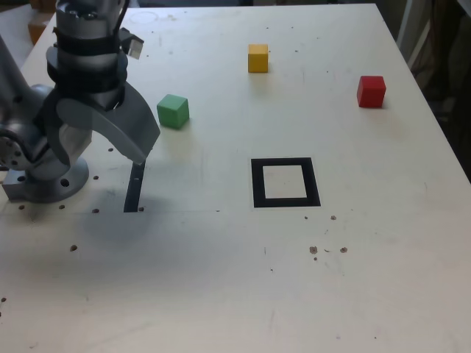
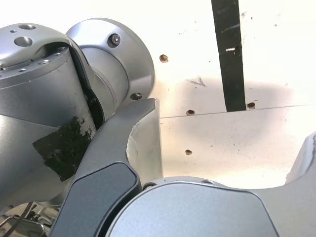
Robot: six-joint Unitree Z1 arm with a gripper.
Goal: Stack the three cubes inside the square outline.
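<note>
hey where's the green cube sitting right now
In the exterior view the green cube sits on the table's left half, just right of the gripper, up and left of the square outline and well left of the yellow cube.

A pale, speckled table (image 1: 368,279) fills the view, with dim clutter beyond its far edge.

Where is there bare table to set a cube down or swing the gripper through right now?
The widest bare stretch is the near table, in front of the square outline. There is also room between the green cube and the outline, and between the yellow cube and red cube. It is crowded at the exterior view's left, around the gripper and black strip.
</note>
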